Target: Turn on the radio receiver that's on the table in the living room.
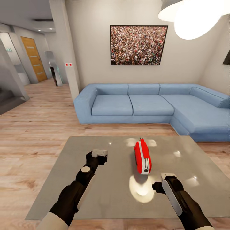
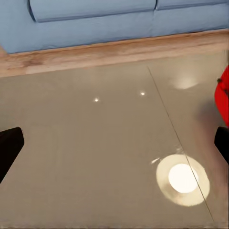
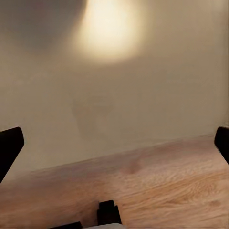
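Both grippers, left point(image 1: 99, 154) and right point(image 1: 168, 176), hover over the grey table point(image 1: 95, 191), jaws spread, empty. Red radio point(image 1: 142, 156) lies on the table between them, nearer the right one.

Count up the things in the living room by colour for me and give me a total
Red: 1, the radio receiver
Blue: 1, the corner sofa
Grey: 2, the table and the dome lamp
Multicoloured: 1, the crowd picture
Total: 5
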Controlling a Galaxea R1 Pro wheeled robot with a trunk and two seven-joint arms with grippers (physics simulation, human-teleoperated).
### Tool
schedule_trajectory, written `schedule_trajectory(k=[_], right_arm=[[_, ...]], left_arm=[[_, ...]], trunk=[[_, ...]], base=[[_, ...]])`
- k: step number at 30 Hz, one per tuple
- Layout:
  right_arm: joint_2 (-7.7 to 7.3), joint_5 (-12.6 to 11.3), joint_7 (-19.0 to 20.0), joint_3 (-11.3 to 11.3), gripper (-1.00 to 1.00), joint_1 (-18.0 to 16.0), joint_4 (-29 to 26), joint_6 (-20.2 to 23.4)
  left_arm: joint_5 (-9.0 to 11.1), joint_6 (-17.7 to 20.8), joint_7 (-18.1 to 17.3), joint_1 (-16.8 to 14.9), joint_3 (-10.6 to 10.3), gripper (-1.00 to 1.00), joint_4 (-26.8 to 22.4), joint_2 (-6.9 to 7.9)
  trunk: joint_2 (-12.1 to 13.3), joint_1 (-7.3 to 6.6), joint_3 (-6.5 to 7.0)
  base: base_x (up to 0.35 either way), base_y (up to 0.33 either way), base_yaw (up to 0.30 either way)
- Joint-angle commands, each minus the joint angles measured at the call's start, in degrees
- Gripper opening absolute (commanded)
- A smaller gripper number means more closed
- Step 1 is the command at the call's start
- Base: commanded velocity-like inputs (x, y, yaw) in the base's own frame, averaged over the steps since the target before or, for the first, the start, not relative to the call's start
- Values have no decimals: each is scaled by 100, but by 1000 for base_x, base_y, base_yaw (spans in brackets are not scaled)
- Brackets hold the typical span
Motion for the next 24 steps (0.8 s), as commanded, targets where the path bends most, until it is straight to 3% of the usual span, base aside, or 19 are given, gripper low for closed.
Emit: schedule_trajectory(k=[1, 24], right_arm=[[0, 0, 0, 0, 100, 0, 0, 0], [-2, 0, 0, 0, 100, 0, 0, 0]], left_arm=[[0, 0, 0, 0, 0, 100, 0, 0], [0, 0, 0, 0, 0, 100, 24, 0]], trunk=[[0, 0, 0], [0, 0, 0]], base=[[-334, 0, 0], [-317, 0, 0]])
